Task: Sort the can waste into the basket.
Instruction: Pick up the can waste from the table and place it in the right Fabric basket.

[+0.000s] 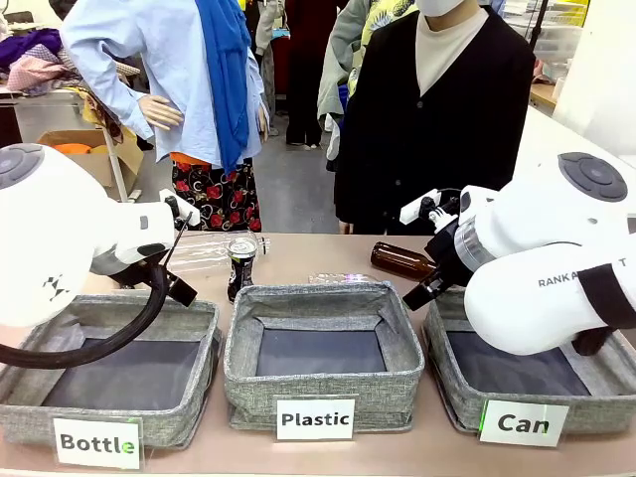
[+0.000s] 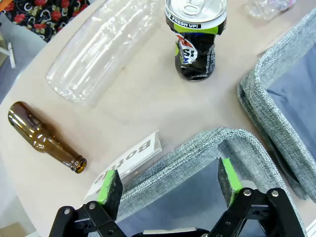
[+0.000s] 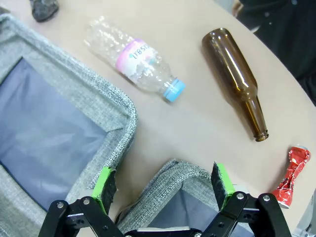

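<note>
L gripper [image 2: 170,183] & R gripper [image 3: 163,183] hang open, empty; crushed red can [image 3: 292,175] lies near "Can" basket [image 1: 452,393] (black can [image 1: 241,263] upright, well left).

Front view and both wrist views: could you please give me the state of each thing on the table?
Black can: upright, dented.
Red can: crushed, lying flat.
Small plastic bottle: crumpled, capped, lying.
Brown bottle: uncapped, lying.
Can basket: no cans seen inside.
Left gripper: open.
Right gripper: open.
</note>
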`<state>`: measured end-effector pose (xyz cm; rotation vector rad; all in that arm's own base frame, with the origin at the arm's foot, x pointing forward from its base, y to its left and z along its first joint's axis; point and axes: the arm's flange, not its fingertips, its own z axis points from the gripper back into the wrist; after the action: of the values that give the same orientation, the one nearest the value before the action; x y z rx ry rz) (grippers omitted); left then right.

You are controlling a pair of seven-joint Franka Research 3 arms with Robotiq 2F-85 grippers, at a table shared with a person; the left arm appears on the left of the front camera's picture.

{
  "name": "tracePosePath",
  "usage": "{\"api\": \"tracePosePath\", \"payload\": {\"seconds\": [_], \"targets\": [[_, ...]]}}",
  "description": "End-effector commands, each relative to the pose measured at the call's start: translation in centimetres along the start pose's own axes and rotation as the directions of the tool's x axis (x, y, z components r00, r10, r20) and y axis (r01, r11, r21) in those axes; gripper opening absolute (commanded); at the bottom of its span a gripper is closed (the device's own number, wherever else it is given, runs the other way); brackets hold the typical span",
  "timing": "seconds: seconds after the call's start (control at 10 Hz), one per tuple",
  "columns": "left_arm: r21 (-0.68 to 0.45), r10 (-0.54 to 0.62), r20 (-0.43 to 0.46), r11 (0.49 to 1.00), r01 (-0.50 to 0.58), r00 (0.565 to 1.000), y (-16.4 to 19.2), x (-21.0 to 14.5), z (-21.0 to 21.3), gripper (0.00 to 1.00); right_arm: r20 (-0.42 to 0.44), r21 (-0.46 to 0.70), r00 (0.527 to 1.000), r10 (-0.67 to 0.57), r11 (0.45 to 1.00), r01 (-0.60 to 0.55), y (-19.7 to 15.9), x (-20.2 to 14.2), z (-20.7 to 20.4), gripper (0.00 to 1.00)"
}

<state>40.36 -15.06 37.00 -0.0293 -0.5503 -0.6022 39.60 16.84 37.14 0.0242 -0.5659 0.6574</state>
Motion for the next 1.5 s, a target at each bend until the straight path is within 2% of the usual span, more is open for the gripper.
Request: {"api": "tracePosePath", "payload": {"seconds": [0.0, 0.4, 0.5, 0.6, 0.7, 0.8, 0.9, 1.0, 1.1, 1.2, 1.3, 1.4], "targets": [[0.000, 0.000, 0.000, 1.000, 0.000, 1.000, 0.0, 0.0, 0.0, 1.00, 0.000, 0.000, 1.000, 0.000, 1.000, 0.000, 0.0, 0.0, 0.0, 1.00], [0.000, 0.000, 0.000, 1.000, 0.000, 1.000, 0.0, 0.0, 0.0, 1.00, 0.000, 0.000, 1.000, 0.000, 1.000, 0.000, 0.0, 0.0, 0.0, 1.00], [0.000, 0.000, 0.000, 1.000, 0.000, 1.000, 0.0, 0.0, 0.0, 1.00, -0.004, 0.051, 1.000, 0.018, 0.999, -0.018, -0.1, 0.4, 1.4, 1.00], [-0.058, -0.001, 0.001, 0.998, 0.001, 1.000, -0.1, 0.8, 2.6, 1.00, 0.016, 0.103, 1.000, 0.003, 0.995, -0.004, -0.3, 1.2, 3.8, 1.00], [-0.127, 0.088, 0.006, 0.988, -0.087, 0.996, 0.0, 1.5, 5.9, 1.00, 0.030, 0.078, 0.995, -0.094, 0.993, 0.091, -0.5, 1.7, 7.5, 1.00], [-0.183, 0.161, -0.013, 0.970, -0.160, 0.987, -0.1, 1.7, 9.4, 1.00, 0.042, 0.136, 0.983, -0.177, 0.976, 0.170, -0.5, 1.9, 11.4, 1.00], [-0.266, 0.218, -0.013, 0.940, -0.214, 0.976, 0.7, 0.8, 12.3, 1.00, 0.046, 0.200, 0.967, -0.251, 0.951, 0.237, -0.7, 1.0, 15.1, 1.00], [-0.347, 0.257, -0.019, 0.905, -0.247, 0.966, 2.4, -0.8, 14.6, 1.00, 0.067, 0.279, 0.957, -0.282, 0.926, 0.253, -1.0, -0.8, 17.8, 1.00], [-0.477, 0.273, -0.014, 0.844, -0.246, 0.962, 4.6, -3.3, 15.9, 1.00, 0.107, 0.354, 0.949, -0.295, 0.904, 0.241, -2.1, -3.5, 20.1, 1.00], [-0.556, 0.342, 0.019, 0.785, -0.274, 0.940, 7.2, -6.0, 17.2, 1.00, 0.153, 0.383, 0.917, -0.368, 0.877, 0.288, -3.5, -6.5, 22.0, 1.00], [-0.646, 0.419, 0.060, 0.708, -0.285, 0.906, 10.6, -9.3, 18.2, 1.00, 0.207, 0.437, 0.860, -0.466, 0.830, 0.345, -5.6, -10.2, 23.6, 1.00], [-0.719, 0.523, 0.086, 0.621, -0.311, 0.848, 13.6, -12.5, 18.5, 1.00, 0.242, 0.495, 0.797, -0.553, 0.777, 0.389, -7.4, -13.5, 24.3, 1.00]]}}
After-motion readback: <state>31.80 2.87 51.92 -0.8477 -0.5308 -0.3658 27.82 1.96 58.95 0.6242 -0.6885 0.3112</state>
